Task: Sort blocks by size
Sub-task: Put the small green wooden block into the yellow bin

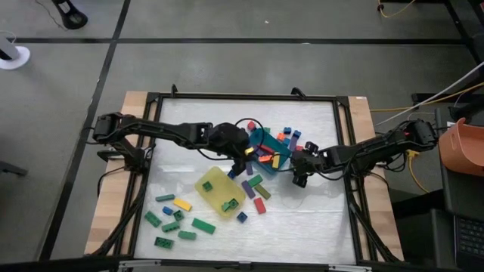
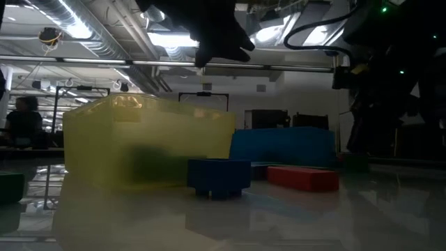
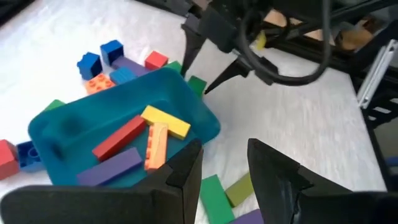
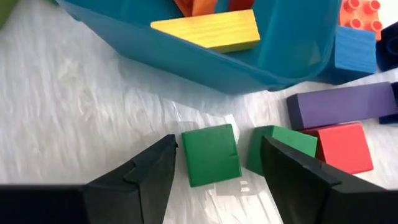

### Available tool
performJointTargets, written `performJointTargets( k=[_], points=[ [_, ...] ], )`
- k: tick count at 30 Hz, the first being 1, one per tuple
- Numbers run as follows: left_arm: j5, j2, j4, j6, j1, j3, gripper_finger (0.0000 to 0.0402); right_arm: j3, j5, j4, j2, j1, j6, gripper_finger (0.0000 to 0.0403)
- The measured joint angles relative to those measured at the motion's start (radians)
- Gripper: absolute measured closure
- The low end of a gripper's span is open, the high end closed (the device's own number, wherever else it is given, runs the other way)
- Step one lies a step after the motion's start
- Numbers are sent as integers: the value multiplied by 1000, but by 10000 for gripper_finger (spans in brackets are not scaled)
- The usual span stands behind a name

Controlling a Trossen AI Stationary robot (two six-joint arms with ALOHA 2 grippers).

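White, faintly crinkled sheeting covers the counter [image 1: 302,219], framed by a dark metal rail with pale wood showing at both ends; grey floor with dark seams lies beyond it. In the low view the surface looks glossy and mirrors the yellow tray [image 2: 146,143] and the ceiling lights of a wide room with exposed ducts; a person [image 2: 24,118] sits far back at that picture's left edge.

Between the right gripper's [image 4: 217,158] fingers [image 4: 149,168] a green cube [image 4: 211,154] rests on the sheeting; the fingers stand apart on either side of it with a sliver of white showing at each face, so nothing is gripped. Just past the far finger lie another green cube [image 4: 286,146] and a red cube [image 4: 342,146], and ahead of the fingertips the teal-blue tray [image 4: 186,53] holds a yellow bar [image 4: 211,28].

The left gripper [image 3: 224,165] hangs above that tray's near edge, its fingers [image 3: 186,168] partly spread and empty. Below and ahead of them the tray holds red, yellow, orange and purple bars [image 3: 121,168]. Other blocks [image 1: 178,223], mostly green, are scattered near the yellow tray, well apart from both sets of fingers.
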Motion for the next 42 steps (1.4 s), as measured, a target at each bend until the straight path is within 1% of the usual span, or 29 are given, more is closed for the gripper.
performJointTargets(
  k=[7, 17, 21, 23, 31, 34, 38, 40, 42],
  points=[
    [-6, 0, -23, 0, -29, -6, 286, -46, 0, 22, 0, 0, 3, 171],
    [-31, 1, -38, 0, -94, -7, 286, -83, -25, 114, 1, 0, 3, 171],
    [-79, 1, -39, 0, -125, -7, 286, -93, -28, 118, 1, 0, 3, 174],
    [-103, 1, -39, -4, -141, -7, 286, -95, -36, 124, 1, 0, 2, 184],
    [-197, 0, -41, -34, -214, -7, 286, -95, -41, 129, 1, 0, 0, 272],
    [-230, -3, -44, -59, -244, -7, 286, -95, -44, 130, 1, 0, 0, 274],
    [-303, -16, -63, -101, -288, -7, 286, -94, -51, 133, 1, 0, 0, 269],
    [-342, -27, -87, -130, -313, -7, 286, -83, -92, 125, 1, 0, -1, 258],
    [-382, -40, -111, -160, -338, -7, 286, -61, -156, 120, 1, 0, -15, 255]
  ],
)
